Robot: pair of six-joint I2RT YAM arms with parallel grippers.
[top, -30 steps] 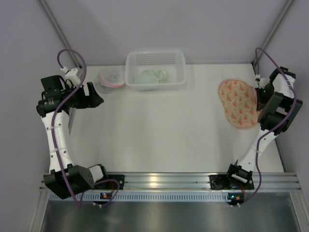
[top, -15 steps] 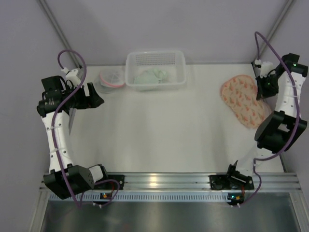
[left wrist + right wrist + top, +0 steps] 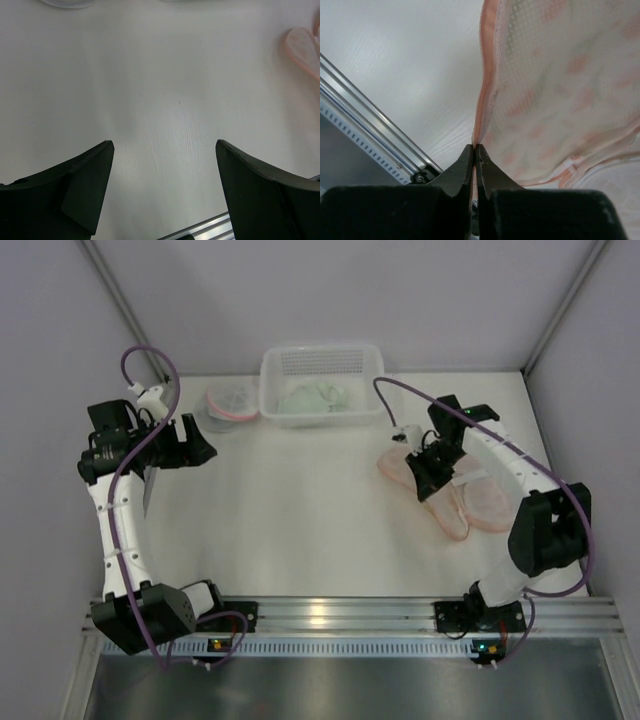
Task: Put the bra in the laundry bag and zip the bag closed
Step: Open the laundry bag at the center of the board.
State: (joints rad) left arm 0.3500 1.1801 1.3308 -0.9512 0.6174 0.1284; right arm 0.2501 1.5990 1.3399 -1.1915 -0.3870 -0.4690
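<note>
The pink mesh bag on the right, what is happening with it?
The right tool is shut on an edge of the laundry bag, right of the middle of the table. The left tool is open, holding nothing, above bare table. A pale green garment, likely the bra, lies in the clear basket at the far edge.

A white tabletop is enclosed by plain pale grey-lilac walls. Slanted metal posts are seen in the back corners. An aluminium rail is fixed along the near edge, and a soft reflection of light is shown on it.
</note>
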